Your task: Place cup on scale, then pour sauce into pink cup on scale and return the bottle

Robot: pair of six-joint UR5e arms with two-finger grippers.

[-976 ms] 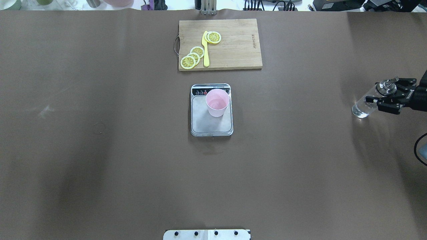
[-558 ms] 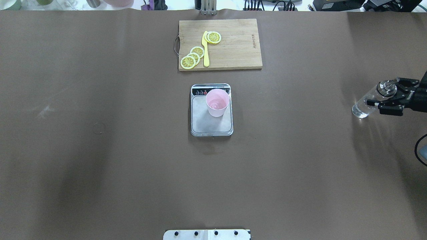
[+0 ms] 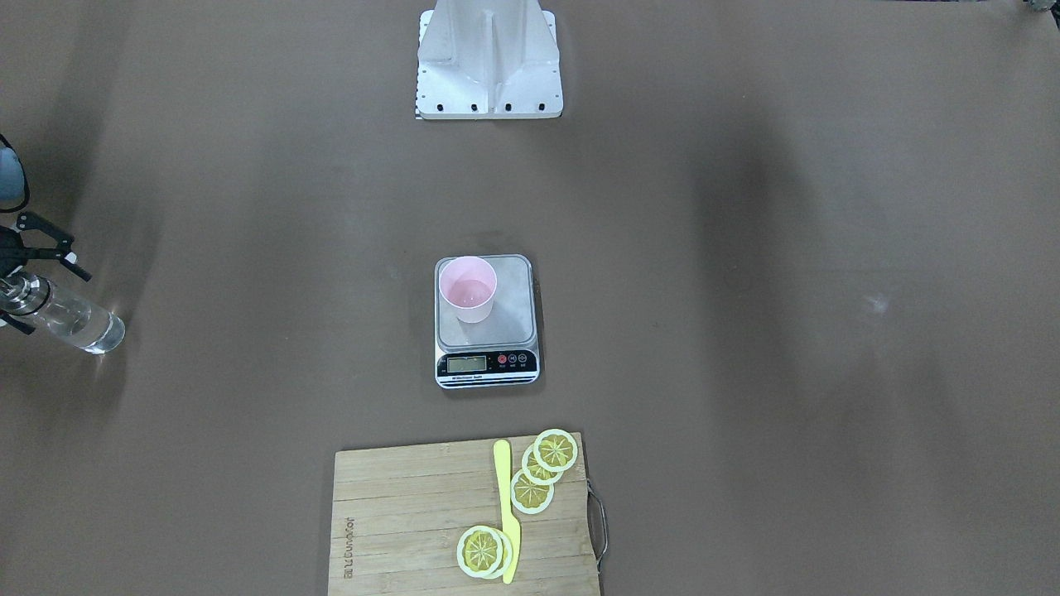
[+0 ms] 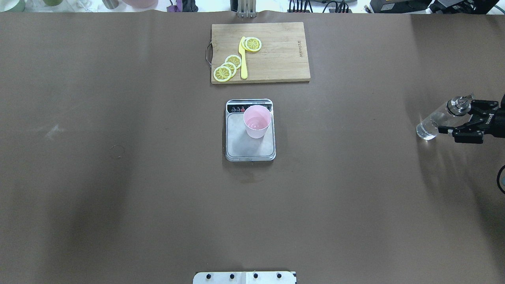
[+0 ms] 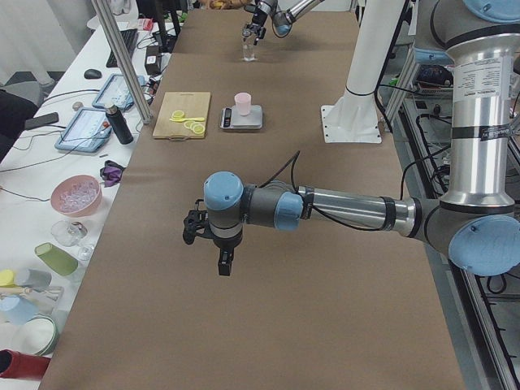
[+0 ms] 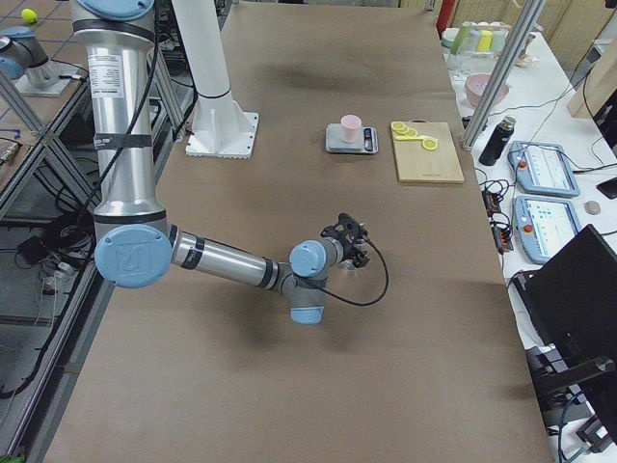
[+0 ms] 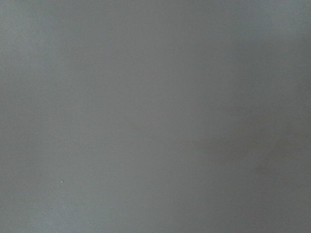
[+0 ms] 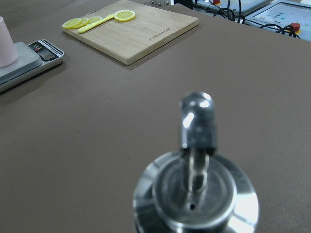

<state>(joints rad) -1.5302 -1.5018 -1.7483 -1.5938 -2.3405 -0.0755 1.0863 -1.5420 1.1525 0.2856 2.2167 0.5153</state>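
The pink cup (image 4: 257, 121) stands upright on the back half of the scale (image 4: 248, 150), with a little clear liquid in it. It also shows in the front-facing view (image 3: 468, 290). The clear bottle (image 4: 436, 124) with its silver spout stands on the table at the far right, on its own. My right gripper (image 4: 457, 117) is open just right of the bottle's neck, not gripping it. The right wrist view shows the silver cap and spout (image 8: 197, 194) close below. My left gripper (image 5: 215, 244) shows only in the exterior left view, over bare table; I cannot tell whether it is open or shut.
A bamboo cutting board (image 4: 276, 55) with lemon slices (image 4: 228, 67) and a yellow knife (image 4: 243, 59) lies behind the scale. The robot's white base plate (image 4: 244, 277) is at the table's near edge.
My right gripper has drawn back to the right, away from the bottle's neck. The bottle stays standing in place. The cup and scale have not moved.
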